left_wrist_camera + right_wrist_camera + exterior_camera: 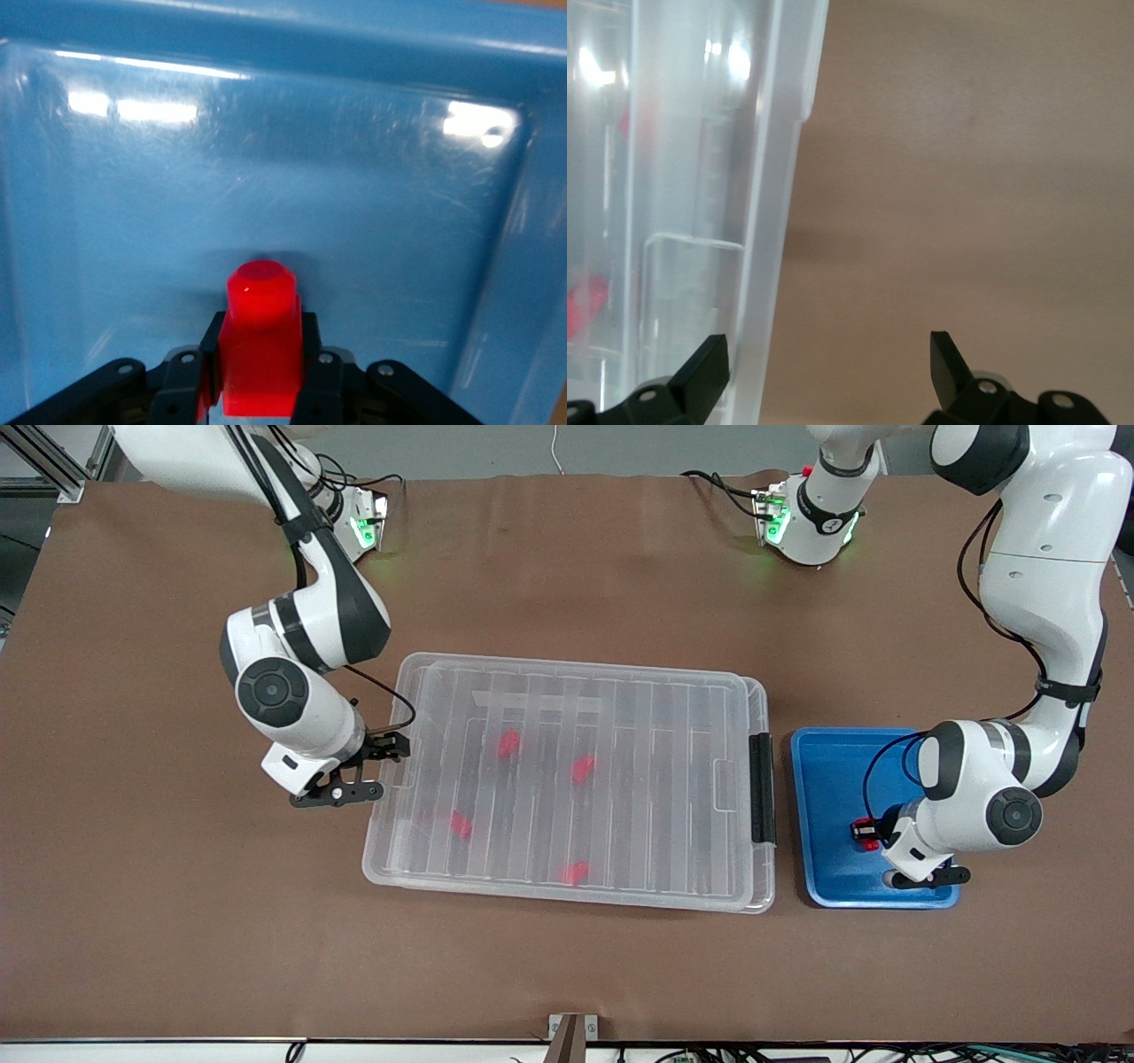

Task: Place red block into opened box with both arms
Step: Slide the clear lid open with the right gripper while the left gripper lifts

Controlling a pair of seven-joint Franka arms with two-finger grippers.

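Gripping the red block [260,350] in the blue tray [819,779], left gripper [870,834] clamped on its body
Small, hard and light, the block looks like slick plastic that could squirm out of a loose pinch, so the flat sides of the square body are the place to hold, not the round stub; it sits between the fingers [317,376] with the stub poking out past the tips. Right gripper [376,769], fingers apart, is at the box [567,779] edge toward the right arm's end of the table, one finger at the rim; the lid [620,717] looks closed over four other red blocks [508,743]
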